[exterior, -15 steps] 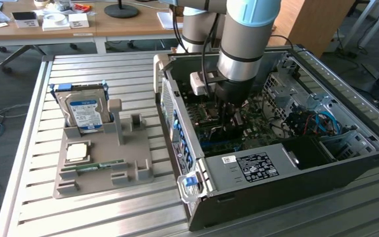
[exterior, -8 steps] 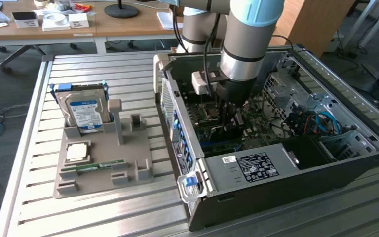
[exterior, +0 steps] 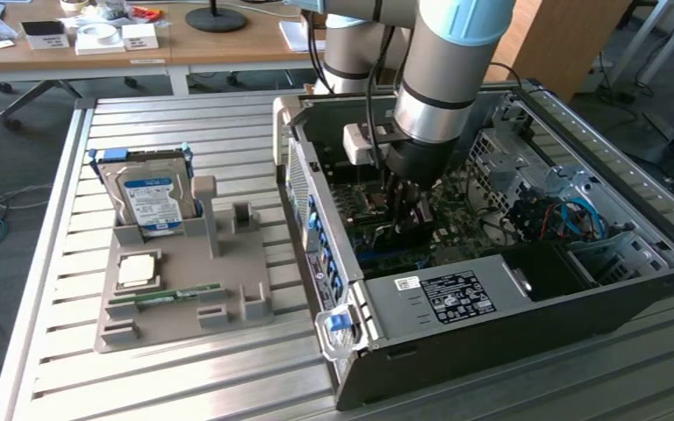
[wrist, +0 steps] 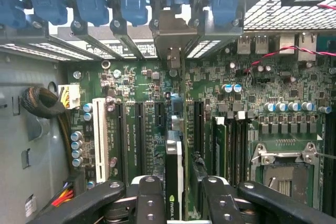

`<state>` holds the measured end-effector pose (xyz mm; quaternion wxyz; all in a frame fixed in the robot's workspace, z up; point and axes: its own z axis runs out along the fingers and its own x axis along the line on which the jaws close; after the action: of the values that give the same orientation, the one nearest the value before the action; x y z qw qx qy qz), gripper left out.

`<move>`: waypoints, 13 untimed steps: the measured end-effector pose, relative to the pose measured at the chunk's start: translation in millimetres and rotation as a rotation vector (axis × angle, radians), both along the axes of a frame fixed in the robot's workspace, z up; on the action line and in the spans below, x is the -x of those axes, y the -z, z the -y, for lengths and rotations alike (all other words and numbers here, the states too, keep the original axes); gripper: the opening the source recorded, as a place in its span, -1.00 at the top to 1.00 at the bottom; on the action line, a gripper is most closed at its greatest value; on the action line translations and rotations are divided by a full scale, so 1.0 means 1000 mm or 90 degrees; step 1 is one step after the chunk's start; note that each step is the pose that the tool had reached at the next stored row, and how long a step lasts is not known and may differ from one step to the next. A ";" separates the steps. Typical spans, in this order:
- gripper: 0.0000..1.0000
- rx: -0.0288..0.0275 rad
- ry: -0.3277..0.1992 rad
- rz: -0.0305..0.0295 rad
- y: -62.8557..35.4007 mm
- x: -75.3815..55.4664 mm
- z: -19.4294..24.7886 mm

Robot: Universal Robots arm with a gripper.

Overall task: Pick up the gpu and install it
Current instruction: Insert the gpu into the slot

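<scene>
Holding item: gpu, clamped edge-on between the jaws of the gripper inside the computer case; long axis parallel to the motherboard slots, bracket end toward rear slot covers.

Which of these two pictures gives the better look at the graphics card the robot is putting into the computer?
The wrist view. There the gpu stands edge-on between the gripper fingers, its silvery bracket up at the case's rear slots, above the motherboard. In the exterior view the arm blocks the card; only a dark sliver shows.
</scene>
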<state>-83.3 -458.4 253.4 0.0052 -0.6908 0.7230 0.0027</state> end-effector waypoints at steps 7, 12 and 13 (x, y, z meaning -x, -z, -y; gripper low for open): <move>0.32 -0.0025 0.007 0.0001 0.0001 0.000 0.0000; 0.32 -0.0025 0.007 0.0000 0.0001 0.000 0.0000; 0.32 -0.0025 0.007 0.0000 0.0001 0.000 0.0000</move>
<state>-83.1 -458.4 253.3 0.0066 -0.6867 0.7269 0.0041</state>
